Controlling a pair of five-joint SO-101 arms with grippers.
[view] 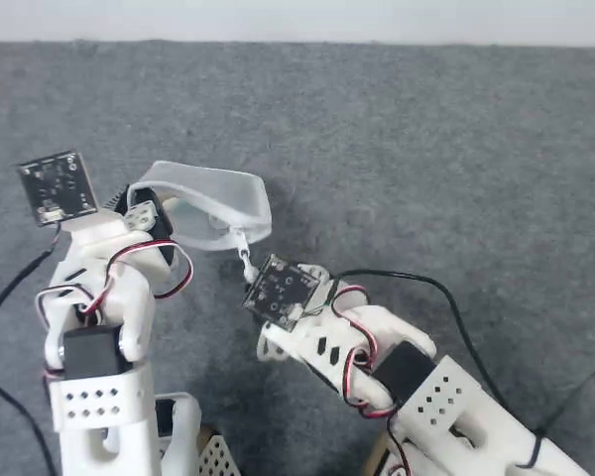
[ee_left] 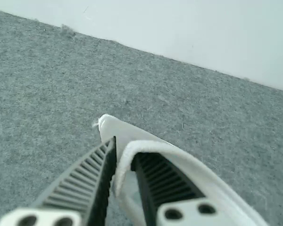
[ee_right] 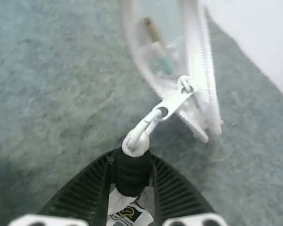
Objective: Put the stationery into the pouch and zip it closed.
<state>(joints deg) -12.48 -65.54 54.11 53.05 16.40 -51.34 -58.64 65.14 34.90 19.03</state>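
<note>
Right gripper [ee_right: 131, 162] pinched on the cord tab [ee_right: 132, 145] of the zip pull [ee_right: 161, 111]; left gripper [ee_left: 119, 157] clamped on the left end of the mesh pouch [view: 216, 201]. Pouch held between both, left of centre over grey carpet [view: 456, 149], stationery [ee_right: 155, 35] inside. Zipping step in hand, mouth seemingly not yet shut. Next: steady draw along the teeth, left hold kept firm against it.

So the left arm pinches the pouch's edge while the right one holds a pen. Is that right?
Not quite: the right fingers are shut on the zipper pull, not a pen, as the right wrist view shows. The left fingers do pinch the pouch at its edge.
</note>
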